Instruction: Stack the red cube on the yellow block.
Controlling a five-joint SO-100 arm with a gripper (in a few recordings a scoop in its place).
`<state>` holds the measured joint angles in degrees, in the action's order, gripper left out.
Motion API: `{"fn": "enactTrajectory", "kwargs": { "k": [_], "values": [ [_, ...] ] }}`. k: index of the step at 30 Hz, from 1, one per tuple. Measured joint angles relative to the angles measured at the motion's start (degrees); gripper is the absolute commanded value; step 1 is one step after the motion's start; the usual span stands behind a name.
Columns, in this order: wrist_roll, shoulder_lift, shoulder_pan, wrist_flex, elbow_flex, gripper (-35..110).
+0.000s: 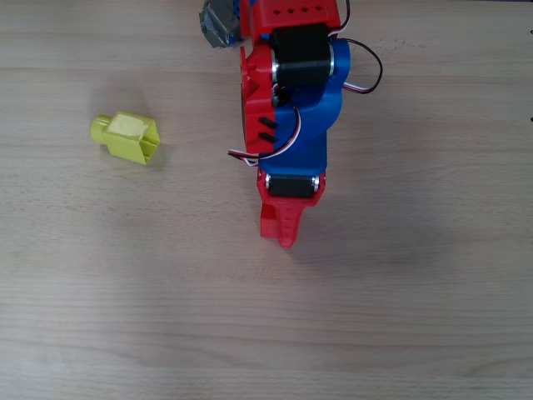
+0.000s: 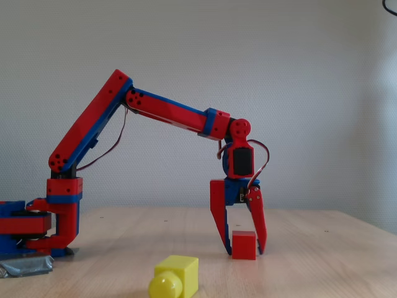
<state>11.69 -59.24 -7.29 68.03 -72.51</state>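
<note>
The red cube [image 2: 244, 244] rests on the table in the fixed view. My gripper [image 2: 245, 251] points straight down over it, one finger on each side and the tips nearly at the table. The jaws stand slightly open: the right finger [image 2: 260, 230] lies against the cube, and a thin gap shows at the left finger. From overhead, the gripper [image 1: 286, 235] covers the cube. The yellow block [image 1: 129, 137] lies on the table well to the left of the gripper, its round stub pointing left. In the fixed view the yellow block [image 2: 175, 276] sits nearer the camera, left of the cube.
The arm's base [image 2: 37, 233] stands at the left in the fixed view, on grey tape. A wooden table [image 1: 400, 317] spreads around both objects. A white wall is behind.
</note>
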Motion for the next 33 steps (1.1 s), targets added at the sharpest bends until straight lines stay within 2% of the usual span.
{"fn": "enactTrajectory", "kwargs": {
  "k": [4, 16, 22, 33],
  "values": [
    [-0.1, 0.0, 0.0, -0.4, 0.0, 11],
    [0.8, -1.5, 0.0, -1.2, -1.1, 7],
    [4.5, -14.7, 0.6, -4.0, -9.7, 8],
    [5.6, -34.5, 9.1, -2.6, -22.2, 8]
  ]
}}
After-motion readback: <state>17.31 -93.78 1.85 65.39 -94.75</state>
